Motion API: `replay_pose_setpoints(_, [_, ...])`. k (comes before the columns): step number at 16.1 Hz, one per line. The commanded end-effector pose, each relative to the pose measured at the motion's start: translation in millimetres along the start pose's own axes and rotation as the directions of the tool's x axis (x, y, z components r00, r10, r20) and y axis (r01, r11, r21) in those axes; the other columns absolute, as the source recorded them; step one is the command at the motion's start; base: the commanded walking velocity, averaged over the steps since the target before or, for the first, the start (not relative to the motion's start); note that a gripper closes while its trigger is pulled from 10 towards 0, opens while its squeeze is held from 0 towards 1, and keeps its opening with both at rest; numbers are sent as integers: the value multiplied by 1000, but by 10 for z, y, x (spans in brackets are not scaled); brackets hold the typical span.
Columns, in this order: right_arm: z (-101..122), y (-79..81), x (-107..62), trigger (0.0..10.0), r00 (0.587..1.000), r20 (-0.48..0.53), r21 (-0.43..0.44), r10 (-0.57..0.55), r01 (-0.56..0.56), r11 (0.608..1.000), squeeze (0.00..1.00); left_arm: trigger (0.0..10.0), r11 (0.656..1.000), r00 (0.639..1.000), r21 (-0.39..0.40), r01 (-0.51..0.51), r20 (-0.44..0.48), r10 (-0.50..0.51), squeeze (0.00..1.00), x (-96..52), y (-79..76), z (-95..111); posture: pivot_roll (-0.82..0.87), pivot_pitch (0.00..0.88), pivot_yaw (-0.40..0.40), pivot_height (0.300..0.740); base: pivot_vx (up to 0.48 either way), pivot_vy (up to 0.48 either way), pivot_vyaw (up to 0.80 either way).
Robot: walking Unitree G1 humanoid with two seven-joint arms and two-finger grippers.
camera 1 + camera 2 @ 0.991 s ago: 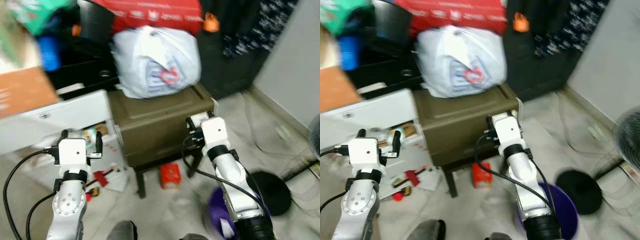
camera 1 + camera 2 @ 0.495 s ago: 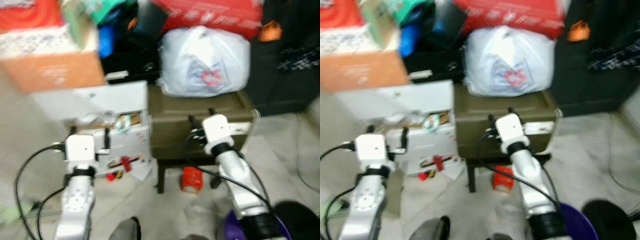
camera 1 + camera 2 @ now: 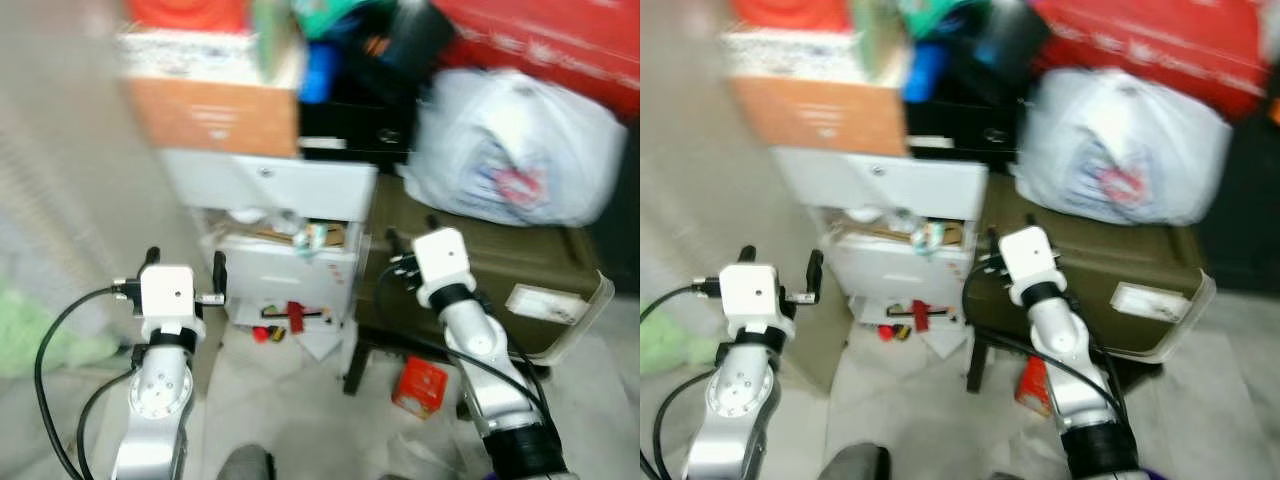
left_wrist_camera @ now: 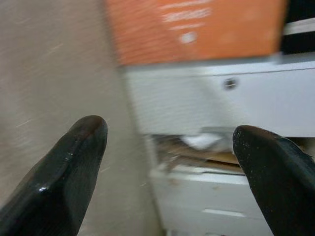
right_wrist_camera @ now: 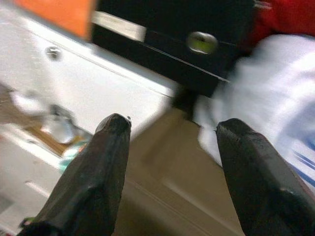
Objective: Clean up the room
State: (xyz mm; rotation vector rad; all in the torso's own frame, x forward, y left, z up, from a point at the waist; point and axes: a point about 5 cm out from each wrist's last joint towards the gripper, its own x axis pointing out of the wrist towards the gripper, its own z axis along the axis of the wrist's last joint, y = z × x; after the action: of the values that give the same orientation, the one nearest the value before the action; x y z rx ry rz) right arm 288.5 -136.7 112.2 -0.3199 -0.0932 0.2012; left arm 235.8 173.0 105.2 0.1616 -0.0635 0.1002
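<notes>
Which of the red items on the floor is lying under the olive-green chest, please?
The red carton, tilted on the floor beneath the olive-green chest. The smaller red bits lie in front of the white drawer unit instead.

One white plastic bag [image 3: 515, 150], one olive chest [image 3: 480, 275], one orange carton [image 3: 215, 115], one white drawer unit [image 3: 285, 235], one red box [image 3: 418, 385] on the floor, two end effectors: left end effector [image 3: 182, 272], right end effector [image 3: 412, 240].

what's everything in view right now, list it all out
white plastic bag: 1, white with red print, on the olive box
olive box: 1, olive, on a dark stand
orange carton: 1, orange, on the white drawer unit
white drawer unit: 1, white, drawer open, clutter inside
red pack: 1, red, floor under the box
red scraps: few, red, floor by the drawers
left gripper: fingers open
right gripper: fingers open
</notes>
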Motion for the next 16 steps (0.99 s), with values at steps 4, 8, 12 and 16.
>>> replay_pose_setpoints(4, [19, 59, 31, 10000, 1000, 6, 7, 17, -17, 1000, 0, 10000, 1000, 1000, 9, 1, 9, -1, 0, 22, 8, 23, -55, 42, -36, 740, 0, 0, 800])
replay_pose_setpoints(8, [22, -6, 18, 10000, 999, 11, 39, -36, 35, 999, 0, 10000, 999, 1000, 29, 20, 15, -21, 0, 51, 3, 28, -40, 28, -12, 740, 0, 0, 800])
replay_pose_setpoints(12, [-4, -67, -7, 10000, 990, -15, 89, -137, 138, 986, 0, 10000, 997, 998, 60, 54, 29, -56, 0, 191, 54, 71, -42, 15, 44, 740, 0, 0, 734])
replay_pose_setpoints(16, [-45, -91, -25, 10000, 986, -27, 97, -164, 166, 981, 0, 10000, 995, 997, 71, 71, 33, -74, 0, 275, 33, 79, -48, 7, 71, 740, 0, 0, 534])
